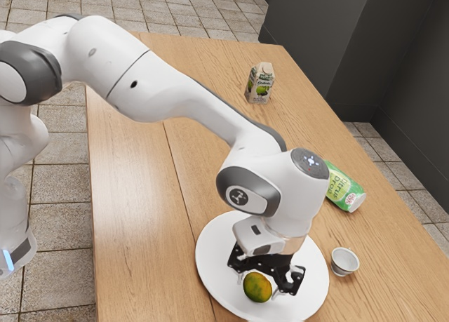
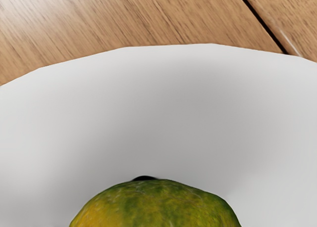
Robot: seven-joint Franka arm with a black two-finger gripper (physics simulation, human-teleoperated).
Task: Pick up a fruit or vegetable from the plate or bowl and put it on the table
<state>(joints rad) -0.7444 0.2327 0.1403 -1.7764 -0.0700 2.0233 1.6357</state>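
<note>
Grasp stage: green-and-orange fruit (image 1: 257, 287) on the plate, between parted fingers

In the exterior view, you have the gripper (image 1: 259, 285) low over the white plate (image 1: 212, 255), its fingers spread to either side of the fruit. The pincer appears released: no two-sided hold can be made out. The fruit lies on the plate; the wrist view gives its upper surface, close beneath the hand.

Step in hand, as judged: positioning for the grasp. Your next move calls for checking that the fruit sits centrally between the pads, then closing evenly; its rounded sides may roll if one pad meets it first. Once it is held, lift straight up to clear the plate's rim, and set it down gently on the bare table (image 1: 133, 196), away from the small cup (image 1: 344, 261) and the green can (image 1: 345, 187).
</note>
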